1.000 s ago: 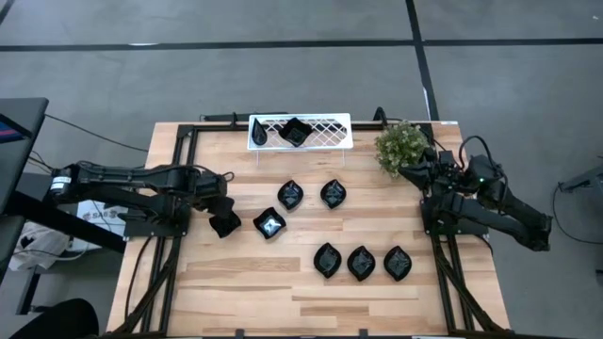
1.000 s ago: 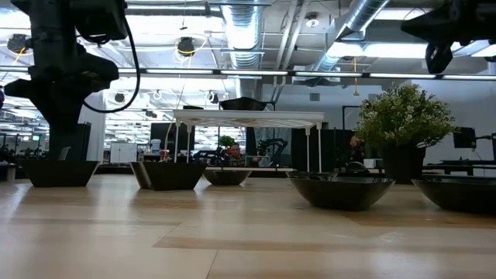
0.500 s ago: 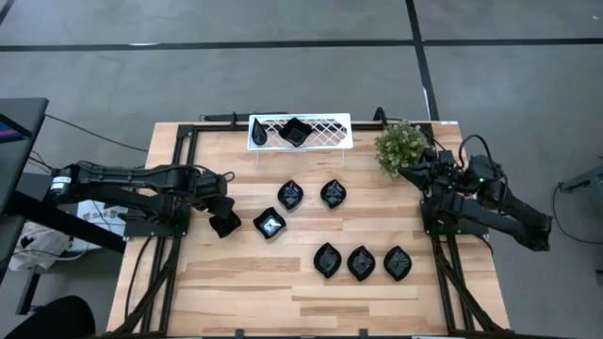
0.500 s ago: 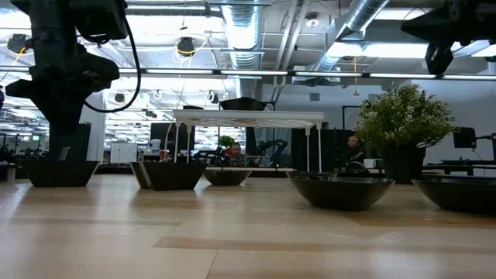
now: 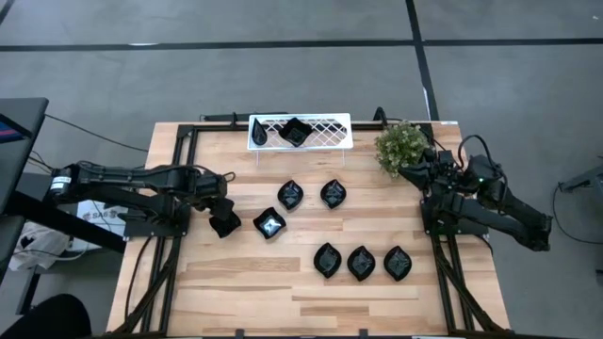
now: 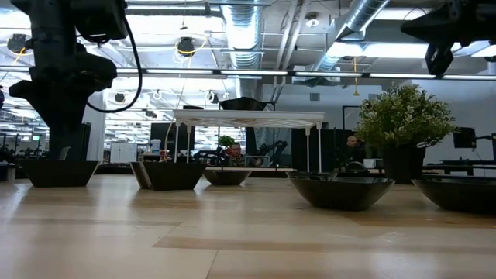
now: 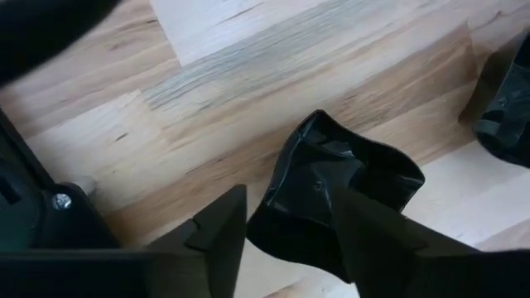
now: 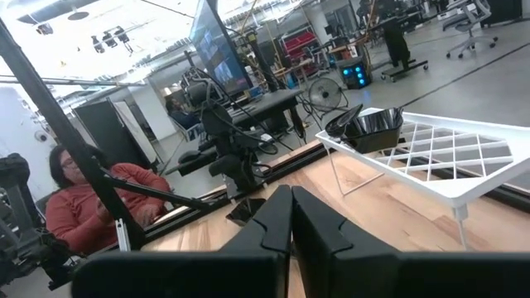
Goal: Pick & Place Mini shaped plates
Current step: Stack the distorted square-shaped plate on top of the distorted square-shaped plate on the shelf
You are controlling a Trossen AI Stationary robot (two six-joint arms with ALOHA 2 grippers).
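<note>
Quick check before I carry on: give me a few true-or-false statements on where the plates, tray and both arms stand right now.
1. Two black plates sit on the white lattice tray. True.
2. The left gripper is above the tray. False: it is low at the table's left side, at a plate there.
3. Three plates lie in a row toward the table's front. True.
4. The right gripper has its jaws wide open. False: they are shut, beside the potted plant.
5. The tray is full of plates. False: it holds two.
</note>
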